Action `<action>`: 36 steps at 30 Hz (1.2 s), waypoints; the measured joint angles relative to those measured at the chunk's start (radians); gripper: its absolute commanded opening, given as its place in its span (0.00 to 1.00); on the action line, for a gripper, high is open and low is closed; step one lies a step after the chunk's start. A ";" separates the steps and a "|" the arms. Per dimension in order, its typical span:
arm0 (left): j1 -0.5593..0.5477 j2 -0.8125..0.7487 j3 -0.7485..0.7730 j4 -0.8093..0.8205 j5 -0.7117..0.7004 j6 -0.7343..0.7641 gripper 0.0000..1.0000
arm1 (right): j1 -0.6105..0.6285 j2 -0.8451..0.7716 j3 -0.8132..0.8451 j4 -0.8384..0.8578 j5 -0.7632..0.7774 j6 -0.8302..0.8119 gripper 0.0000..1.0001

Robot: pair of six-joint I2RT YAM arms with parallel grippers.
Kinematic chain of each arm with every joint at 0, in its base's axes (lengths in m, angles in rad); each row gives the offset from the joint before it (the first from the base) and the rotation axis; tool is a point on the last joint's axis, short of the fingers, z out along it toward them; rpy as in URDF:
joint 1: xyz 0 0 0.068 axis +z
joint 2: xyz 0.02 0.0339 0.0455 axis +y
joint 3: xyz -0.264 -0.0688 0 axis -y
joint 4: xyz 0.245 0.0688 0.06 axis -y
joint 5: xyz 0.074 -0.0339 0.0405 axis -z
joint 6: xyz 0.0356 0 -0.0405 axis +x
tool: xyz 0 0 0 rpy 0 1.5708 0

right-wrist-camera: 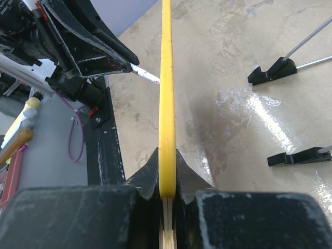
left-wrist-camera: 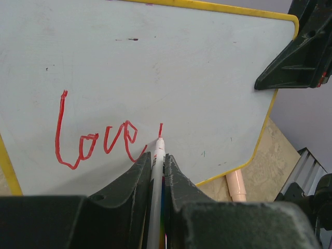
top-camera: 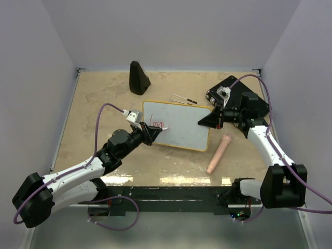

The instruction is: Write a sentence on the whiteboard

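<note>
Tan mottled tabletop [top-camera: 98, 98] lies below small glossy yellow-rimmed whiteboard [top-camera: 187, 129] held in the air, right gripper [right-wrist-camera: 166, 155] clamped on its rim; left gripper [left-wrist-camera: 158, 157] pinches white marker [left-wrist-camera: 158, 148] at board. Red handwritten sentence [left-wrist-camera: 98, 142]: "love" plus one stroke; remainder judged outstanding.

The top camera looked down on the table [top-camera: 98, 98] from high behind its near edge, far enough off to take in all of it, with the whiteboard [top-camera: 181, 127] near the middle. The left wrist camera sat just behind the left gripper [left-wrist-camera: 158, 155], very near the board's white face. The right wrist camera, behind the right gripper [right-wrist-camera: 167, 155], sighted along the board's yellow edge. All three shared the board; the right wrist view also caught the left gripper's pen [right-wrist-camera: 145, 74].
</note>
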 measured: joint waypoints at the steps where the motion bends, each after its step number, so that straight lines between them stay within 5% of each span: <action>1: 0.000 0.000 0.000 0.000 0.000 0.000 0.00 | 0.000 0.000 0.000 0.000 0.000 0.000 0.00; 36: 0.000 0.049 0.056 0.002 0.000 0.017 0.00 | -0.001 0.000 0.000 0.013 0.004 0.000 0.00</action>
